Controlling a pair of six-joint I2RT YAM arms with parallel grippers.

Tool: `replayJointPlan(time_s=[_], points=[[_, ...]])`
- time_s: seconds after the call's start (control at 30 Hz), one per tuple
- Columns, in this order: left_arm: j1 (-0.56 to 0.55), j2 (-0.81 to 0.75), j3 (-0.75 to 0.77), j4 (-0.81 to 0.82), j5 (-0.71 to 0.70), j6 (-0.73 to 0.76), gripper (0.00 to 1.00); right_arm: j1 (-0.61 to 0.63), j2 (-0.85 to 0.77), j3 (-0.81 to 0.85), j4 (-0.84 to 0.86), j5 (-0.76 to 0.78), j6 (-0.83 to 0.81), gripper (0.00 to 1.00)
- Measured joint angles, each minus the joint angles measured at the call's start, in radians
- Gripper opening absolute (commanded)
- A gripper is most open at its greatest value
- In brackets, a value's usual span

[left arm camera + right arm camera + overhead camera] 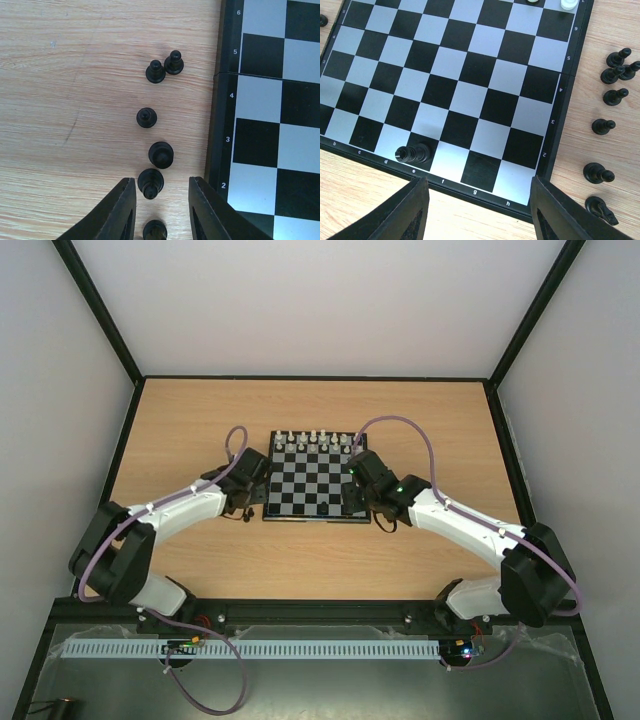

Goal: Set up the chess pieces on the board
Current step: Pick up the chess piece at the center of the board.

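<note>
The board [312, 483] lies mid-table, with white pieces in its far rows. In the left wrist view several black chess pieces [161, 154] stand on the wood left of the board's edge [224, 150]. My left gripper [161, 192] is open, its fingers on either side of one black piece [150, 183]; another [155, 231] sits lower between them. In the right wrist view my right gripper [479, 197] is open and empty over the board's near edge [470, 192]. One black piece [413, 153] stands on the e square. Several more black pieces [604, 126] stand on the wood to the right.
The wooden table [200, 420] is walled by dark rails and pale panels. White pieces [568, 4] show at the board's far edge. The two arms flank the board on the left [170, 512] and right [460, 525].
</note>
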Motion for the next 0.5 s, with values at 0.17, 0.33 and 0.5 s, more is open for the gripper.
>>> replayJointPlan(time_s=[0.17,0.33,0.5], points=[[0.002,0.022,0.014,0.008,0.004,0.011,0.33,0.000,0.000,-0.003,0.010,-0.003,0.000,0.57],[0.010,0.052,0.025,0.016,0.007,0.021,0.36,0.000,0.000,-0.005,0.011,-0.004,0.000,0.57],[0.024,0.080,0.027,0.036,0.014,0.028,0.32,0.000,0.000,-0.005,0.012,-0.004,0.000,0.57]])
